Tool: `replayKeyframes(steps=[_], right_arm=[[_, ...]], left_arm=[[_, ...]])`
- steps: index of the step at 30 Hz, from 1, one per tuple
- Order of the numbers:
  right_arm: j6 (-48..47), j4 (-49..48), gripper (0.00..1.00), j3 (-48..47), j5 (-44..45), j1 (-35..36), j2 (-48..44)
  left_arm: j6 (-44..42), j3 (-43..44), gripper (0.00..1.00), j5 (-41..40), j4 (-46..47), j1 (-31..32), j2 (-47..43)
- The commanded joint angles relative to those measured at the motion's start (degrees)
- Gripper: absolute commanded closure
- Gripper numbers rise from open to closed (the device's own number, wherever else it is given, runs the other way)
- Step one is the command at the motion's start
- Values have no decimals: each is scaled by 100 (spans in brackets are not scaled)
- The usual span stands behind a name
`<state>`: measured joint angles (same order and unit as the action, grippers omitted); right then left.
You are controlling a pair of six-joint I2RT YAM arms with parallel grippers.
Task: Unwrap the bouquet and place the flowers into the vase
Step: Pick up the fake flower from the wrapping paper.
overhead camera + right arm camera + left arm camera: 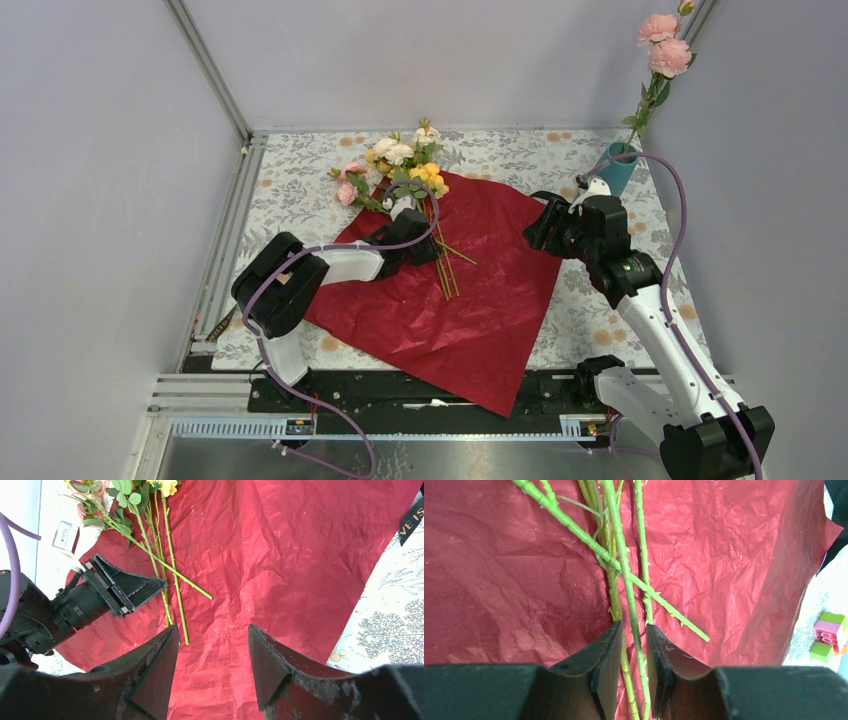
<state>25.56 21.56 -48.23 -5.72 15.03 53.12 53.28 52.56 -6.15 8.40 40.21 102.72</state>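
Wrapper (480, 290) open; left gripper (633, 630) nearly closed around flower stems (623, 567), unpinched; right gripper (212, 635) wide, empty. Next, I'd say: pinch, carry to far-right-corner vase (622, 175)

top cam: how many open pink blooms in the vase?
2: upper pink bloom, lower pink bloom just below it, both above the teal vase at far right. A bud sits higher, at the frame edge; more may be cropped.

Walls (90, 200): plain grey panels stood at left, back and right
Frame: aluminium posts (208, 68) rose at the back corners
Table: a pale tablecloth (290, 190) printed with flowers covered it; metal rails (200, 390) edged the near side
Light: soft and even
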Motion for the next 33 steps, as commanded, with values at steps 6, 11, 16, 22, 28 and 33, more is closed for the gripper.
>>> replayKeyframes(steps=[6,11,16,22,28,33], right_arm=[[28,-6,41,4,-140,44,-66],[28,12,42,11,-140,44,-74],[9,25,42,22,-123,44,-73],[10,29,42,34,-131,44,-74],[8,41,42,39,-116,44,-95],[10,69,42,20,-122,44,-117]], left_arm=[[93,233,78,-144,162,23,105],[164,223,88,-97,239,22,154],[207,158,98,-88,266,17,24],[396,-208,100,11,744,21,-421],[382,-626,100,260,1495,46,-849],[237,-930,100,490,2025,67,-1245]])
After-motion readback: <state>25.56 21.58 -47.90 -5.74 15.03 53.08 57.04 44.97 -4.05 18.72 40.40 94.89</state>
